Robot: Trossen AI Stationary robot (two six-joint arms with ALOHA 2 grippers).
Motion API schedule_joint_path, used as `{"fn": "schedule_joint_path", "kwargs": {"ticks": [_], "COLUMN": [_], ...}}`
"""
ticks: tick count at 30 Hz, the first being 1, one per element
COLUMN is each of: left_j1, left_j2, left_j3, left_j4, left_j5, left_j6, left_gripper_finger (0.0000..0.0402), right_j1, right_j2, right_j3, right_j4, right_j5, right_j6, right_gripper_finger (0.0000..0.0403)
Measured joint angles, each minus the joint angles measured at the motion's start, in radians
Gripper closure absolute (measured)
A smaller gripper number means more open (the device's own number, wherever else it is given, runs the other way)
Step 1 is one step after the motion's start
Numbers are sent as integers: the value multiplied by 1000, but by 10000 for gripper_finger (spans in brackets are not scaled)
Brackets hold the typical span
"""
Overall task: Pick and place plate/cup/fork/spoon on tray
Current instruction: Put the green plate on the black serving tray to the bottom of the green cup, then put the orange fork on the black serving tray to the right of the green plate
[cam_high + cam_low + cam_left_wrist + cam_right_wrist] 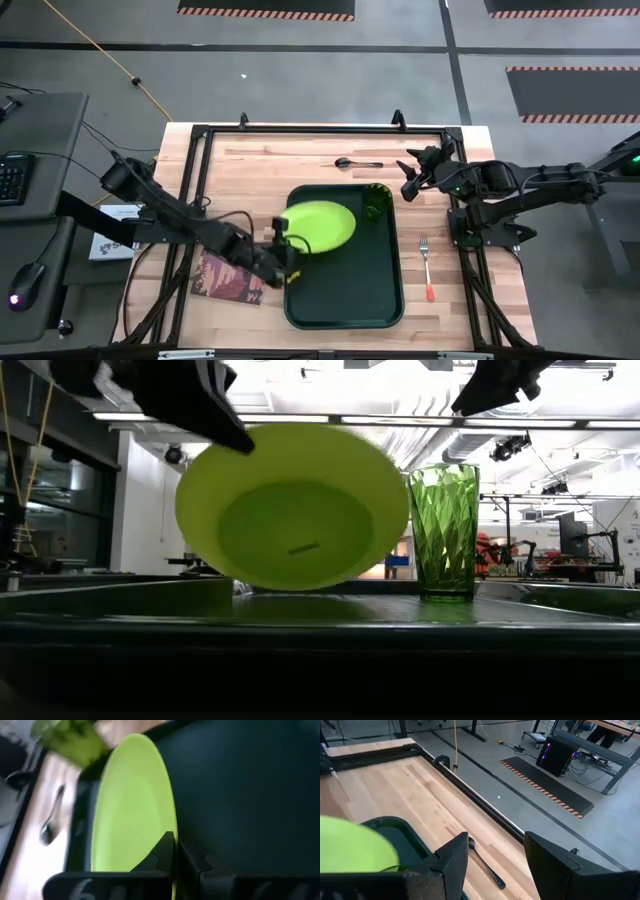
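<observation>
Plate: one, lime-green, tilted above tray, rim clamped by left end effector. Step judged: plate placement under way; next calls for levelling, lowering, then release. Cup: one, upright on tray corner. Fork: one, on surface beside tray. Spoon: one, on surface beyond tray. Right end effector: unclenched, empty, hovering near cup.
</observation>
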Motion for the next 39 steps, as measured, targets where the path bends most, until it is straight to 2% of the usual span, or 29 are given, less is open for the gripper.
{"fn": "schedule_joint_path", "kwargs": {"ticks": [4, 10, 19, 32, 37, 39], "left_j1": [-25, -9, 42, 47, 40, 40], "left_j2": [55, 112, 198, 122, 21, -35], "left_j3": [44, 56, 55, 55, 55, 55], "left_j4": [-5, -2, 47, 61, 3, -51], "left_j5": [47, 52, 78, 123, 105, 61], "left_j6": [16, 21, 15, -29, -22, -22], "left_gripper_finger": [401, 400, 367, 269, 247, 246], "right_j1": [0, 0, 0, 0, 0, 0], "right_j2": [13, 37, 44, 44, 44, 44], "right_j3": [0, 0, 0, 0, 0, 0], "right_j4": [3, 5, 4, 14, 13, 14], "right_j5": [-7, -11, -12, -12, -20, -20], "right_j6": [0, 2, 0, 3, 3, 3], "right_gripper_finger": [217, 217, 217, 217, 217, 217]}}
